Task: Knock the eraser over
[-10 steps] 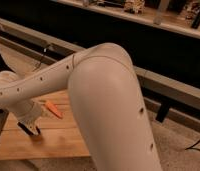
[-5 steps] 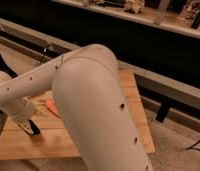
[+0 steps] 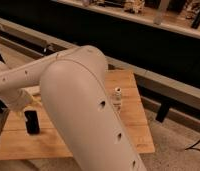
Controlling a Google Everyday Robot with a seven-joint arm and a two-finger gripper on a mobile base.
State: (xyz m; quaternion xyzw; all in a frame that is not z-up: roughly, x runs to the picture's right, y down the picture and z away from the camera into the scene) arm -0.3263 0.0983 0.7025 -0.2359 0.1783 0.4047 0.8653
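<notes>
A black finger of my gripper is held above the wooden table (image 3: 130, 107) at the lower left, just below the end of my arm. My gripper (image 3: 28, 110) is at the end of the white forearm, well above the table. The big white elbow link (image 3: 88, 115) fills the middle of the view and hides much of the table.
A small pale bottle-like object (image 3: 116, 95) stands on the table just right of the arm. A pale piece (image 3: 34, 94) shows by the wrist. A dark shelf wall and metal rail (image 3: 163, 82) run behind the table. Grey floor lies at the right.
The arm's elbow has swung further across the view and uncovers the right part of the table. The orange piece seen earlier is now hidden. The gripper end stays at the lower left.
</notes>
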